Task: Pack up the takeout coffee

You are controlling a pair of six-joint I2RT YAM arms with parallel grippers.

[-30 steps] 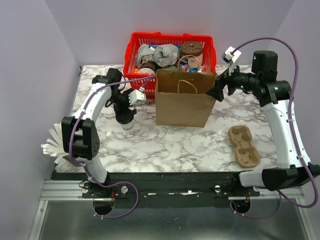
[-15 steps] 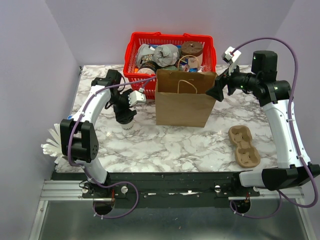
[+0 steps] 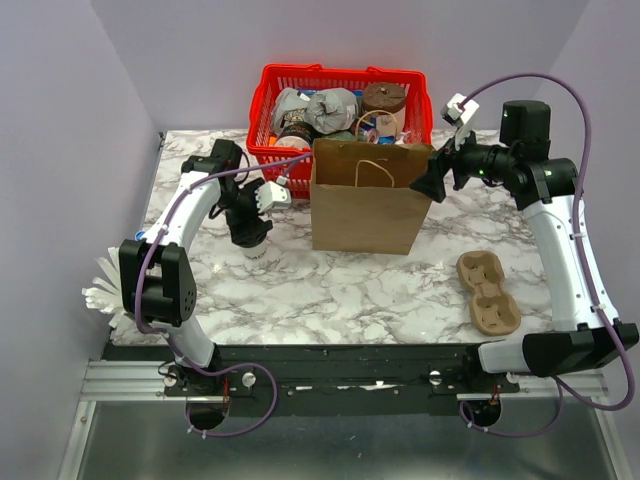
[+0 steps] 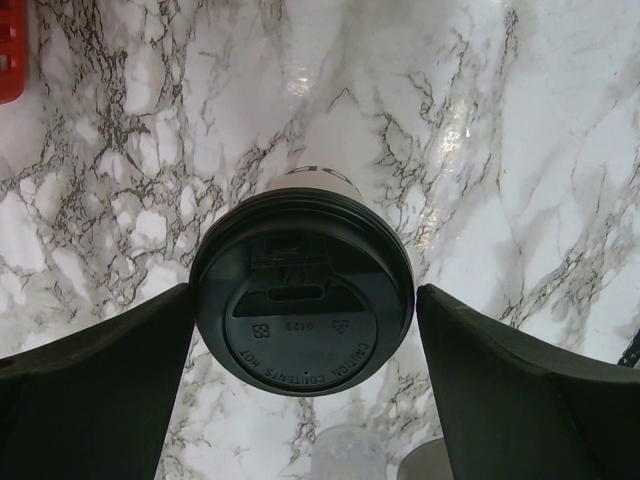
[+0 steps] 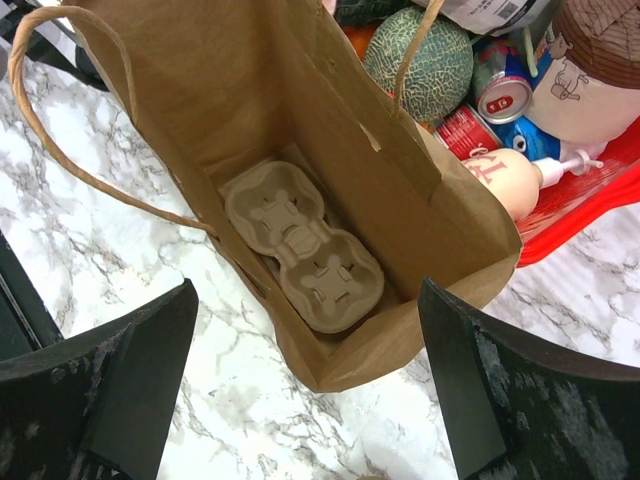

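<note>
The takeout coffee (image 3: 253, 243) is standing left of centre on the bench (image 3: 380, 290). Spread left fingers (image 4: 100, 380) are straddling its lid, and right fingers (image 5: 500, 400) are hanging spread above the bag (image 5: 230, 90). Pinching only the lid could be tipping it.

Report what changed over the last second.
Very little. The left arm swung its elbow slightly left and toward the near edge, and the right fingers edged slightly left at the paper bag mouth. Nothing was gripped or released. The left fingers stayed open either side of the coffee cup; bag, red basket and loose cup carrier stayed put.
</note>
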